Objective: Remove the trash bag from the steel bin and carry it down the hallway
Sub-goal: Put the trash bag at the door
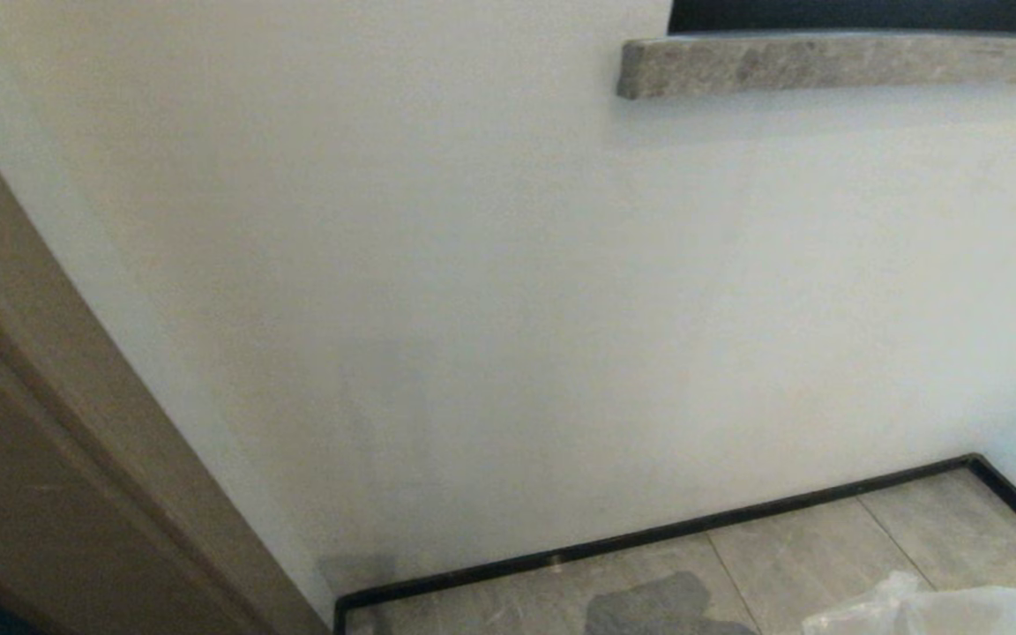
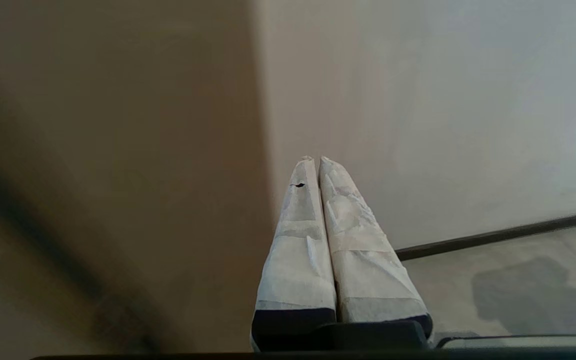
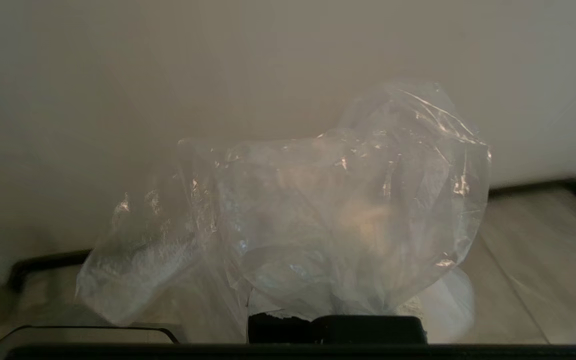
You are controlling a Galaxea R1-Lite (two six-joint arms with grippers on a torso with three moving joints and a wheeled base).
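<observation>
Right gripper point(image 3: 335, 320) is clamped on the gathered trash bag point(image 3: 318, 220), which billows up in front of it, near right over the hallway point(image 1: 825, 547) tiles. Left gripper point(image 2: 315, 160) is pressed closed, holding nothing, facing the pale wall point(image 1: 508, 309).

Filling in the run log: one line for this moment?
right gripper: shut on trash bag | left gripper: shut, empty | facing hallway wall
</observation>
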